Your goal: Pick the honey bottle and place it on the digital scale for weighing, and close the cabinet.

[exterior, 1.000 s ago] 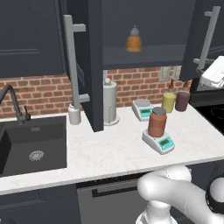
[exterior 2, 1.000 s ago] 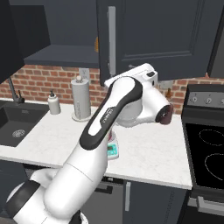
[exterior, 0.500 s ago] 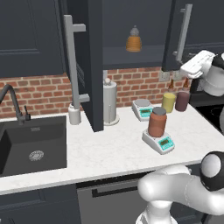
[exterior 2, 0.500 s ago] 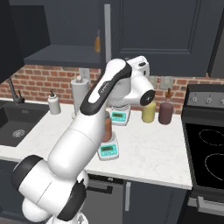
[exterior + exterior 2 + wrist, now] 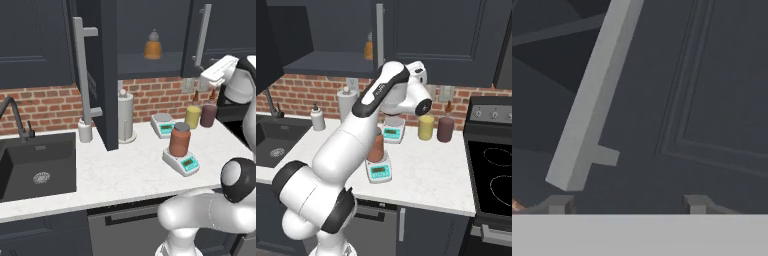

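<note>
At centre right of the left base view, the honey bottle (image 5: 179, 139) stands on the digital scale (image 5: 182, 162), so weighing placement looks done. The step in hand is judged to be closing the cabinet (image 5: 200, 37). The gripper (image 5: 627, 204) holds nothing, fingers spread wide, facing the right door panel beside its bar handle (image 5: 592, 95). Next move: back away from that door, already shut, then address the left door (image 5: 102, 75). The left door's wide swing shows clearly in the left base view.
</note>
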